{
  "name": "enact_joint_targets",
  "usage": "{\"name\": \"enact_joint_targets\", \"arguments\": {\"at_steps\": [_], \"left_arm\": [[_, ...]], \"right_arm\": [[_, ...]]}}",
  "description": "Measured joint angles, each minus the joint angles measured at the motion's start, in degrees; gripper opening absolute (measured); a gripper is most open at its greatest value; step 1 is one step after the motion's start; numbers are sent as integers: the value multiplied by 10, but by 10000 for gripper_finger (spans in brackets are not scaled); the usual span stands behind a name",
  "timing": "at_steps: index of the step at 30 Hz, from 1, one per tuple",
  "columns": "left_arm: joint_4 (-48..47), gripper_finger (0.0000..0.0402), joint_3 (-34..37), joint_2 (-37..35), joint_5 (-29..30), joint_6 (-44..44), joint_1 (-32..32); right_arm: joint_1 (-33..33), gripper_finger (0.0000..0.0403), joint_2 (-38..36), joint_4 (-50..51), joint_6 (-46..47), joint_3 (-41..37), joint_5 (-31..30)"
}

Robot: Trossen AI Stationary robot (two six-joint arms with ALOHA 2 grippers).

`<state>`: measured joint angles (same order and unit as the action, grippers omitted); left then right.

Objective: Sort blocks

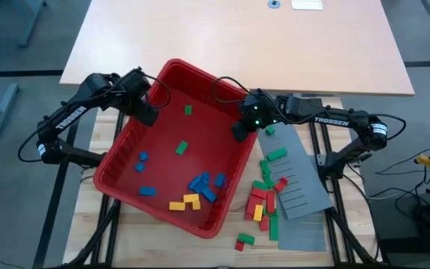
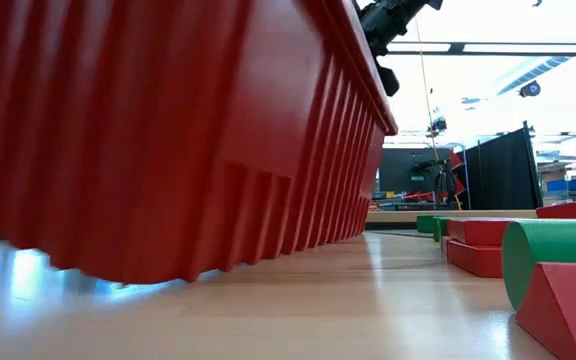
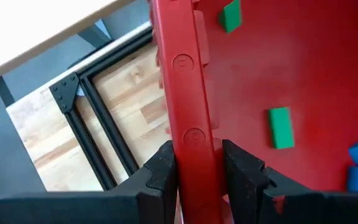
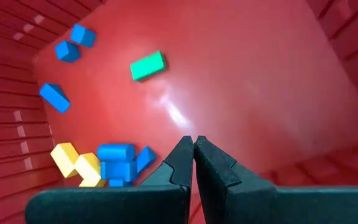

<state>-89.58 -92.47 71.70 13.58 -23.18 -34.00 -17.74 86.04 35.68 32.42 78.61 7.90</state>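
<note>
A big red bin (image 1: 207,77) stands askew on the table and holds loose blocks: blue ones (image 1: 204,185), yellow ones (image 1: 185,202) and green ones (image 1: 181,147). More red and green blocks (image 1: 263,198) lie outside, by its right wall. My left gripper (image 1: 146,113) is shut on the bin's left wall. My right gripper (image 1: 241,133) is shut at the top of the bin's right wall. In its wrist view the shut fingertips (image 4: 194,144) point down into the bin with nothing between them. My left gripper clamps the rim of the bin's left wall (image 3: 191,134), one finger outside (image 3: 163,167) and one inside (image 3: 242,167). The fingers come from above and lie across the rim. My right gripper is at the rim of the right wall; I cannot tell whether it touches it.
Flat grey slotted panels (image 1: 304,187) lie to the right of the bin, partly under the loose blocks. In the low view the bin's wall (image 2: 168,130) fills the left, with a green block (image 2: 558,250) and a red block (image 2: 478,245) close by. A pale table top (image 1: 237,37) stands behind.
</note>
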Motion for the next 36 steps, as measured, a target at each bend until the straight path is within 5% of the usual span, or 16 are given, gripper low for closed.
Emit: {"name": "enact_joint_targets", "arguments": {"at_steps": [18,27,36], "left_arm": [[10,86,112,2,-15,-10,1],[10,247,124,1,4,10,1],[16,277,124,-3,9,24,1]], "right_arm": [[-1,0,-4,0,-9,0,0],[-2,0,-59,-1,-12,5,-4],[-2,0,-106,104,-5,6,-12]]}}
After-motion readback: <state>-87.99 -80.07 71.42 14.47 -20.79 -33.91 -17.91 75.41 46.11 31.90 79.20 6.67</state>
